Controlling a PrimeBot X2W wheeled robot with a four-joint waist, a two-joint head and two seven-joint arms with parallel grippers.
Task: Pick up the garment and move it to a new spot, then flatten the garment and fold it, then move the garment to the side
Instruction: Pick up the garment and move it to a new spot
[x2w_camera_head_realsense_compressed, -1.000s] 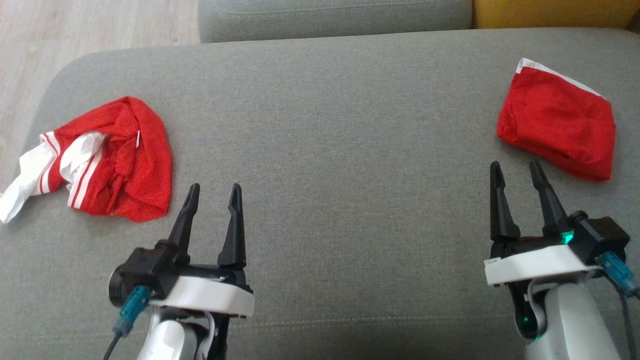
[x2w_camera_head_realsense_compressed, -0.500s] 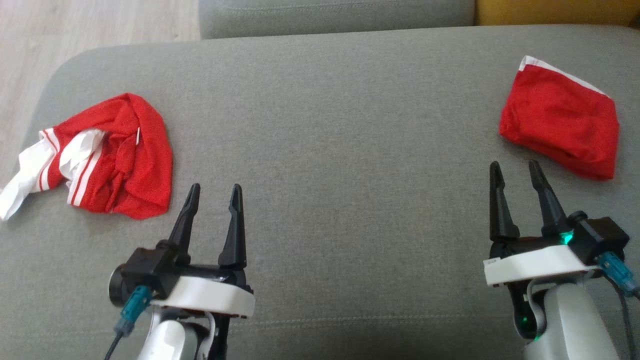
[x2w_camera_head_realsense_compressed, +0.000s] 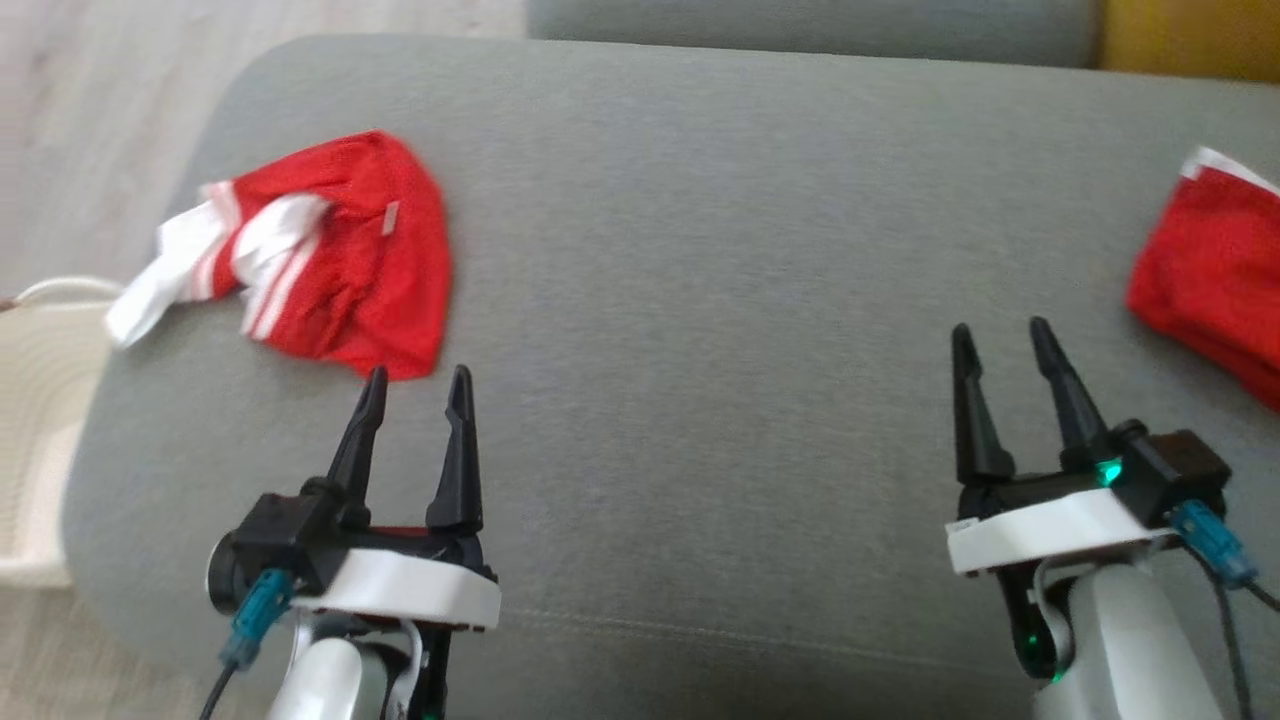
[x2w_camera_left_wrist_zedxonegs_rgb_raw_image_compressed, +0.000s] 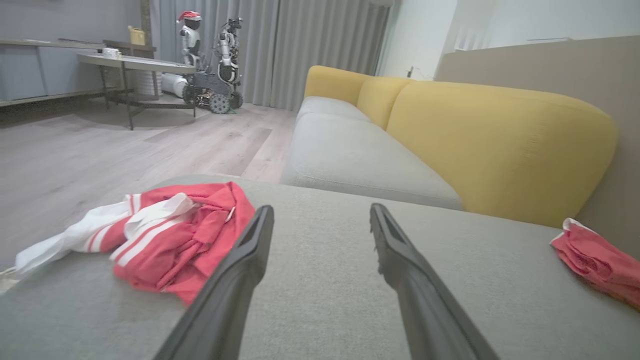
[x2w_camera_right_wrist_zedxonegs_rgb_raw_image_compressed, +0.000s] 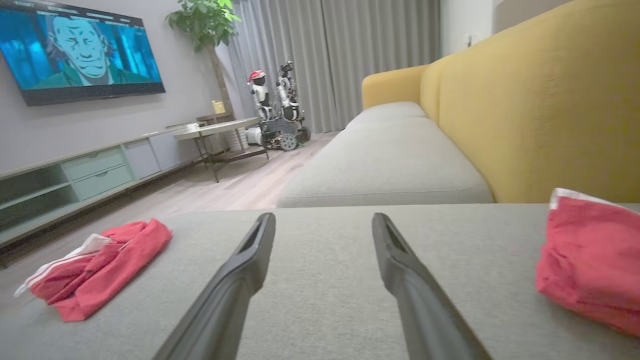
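surface: broad grey fabric seat cushion (x2w_camera_head_realsense_compressed: 700, 200) was the work area; its rounded left edge dropped to pale wood floor (x2w_camera_head_realsense_compressed: 90, 90); anything dragged leftward could slide off
target: crumpled red mesh garment with white stripes (x2w_camera_head_realsense_compressed: 350, 250) lay at the cushion's far left, bunched, layers overlapped; its white striped end reached the left edge or hung over it; judged as the piece yet to be picked up
risk, grab: a pinch on the heap could catch several layers or just one loose fold; the lift would then come up twisted and flattening would get harder
risk, edge: the white tail sat nearest the drop; a low drag instead of a clean lift could tip the lot off the cushion
done pile: folded red cloth bundle with a white edge (x2w_camera_head_realsense_compressed: 1210, 280) lay at far right, partly cut by the frame; looked already folded; the new spot had to be the bare middle, else the two reds could tangle
floor item: cream ribbed basket (x2w_camera_head_realsense_compressed: 40, 400) stood just beside the left edge, below the white tail; a likely catch point for a slipped garment
left arm: left gripper (x2w_camera_head_realsense_compressed: 418, 375) hovered near the garment's lower hem; fingers spread wide, nothing between them; no contact with the cloth; a straight descent could pin the hem rather than straddle it
right arm: right gripper (x2w_camera_head_realsense_compressed: 1001, 330) had fingers wide and empty, near the folded bundle but apart; a stray sweep could disturb it
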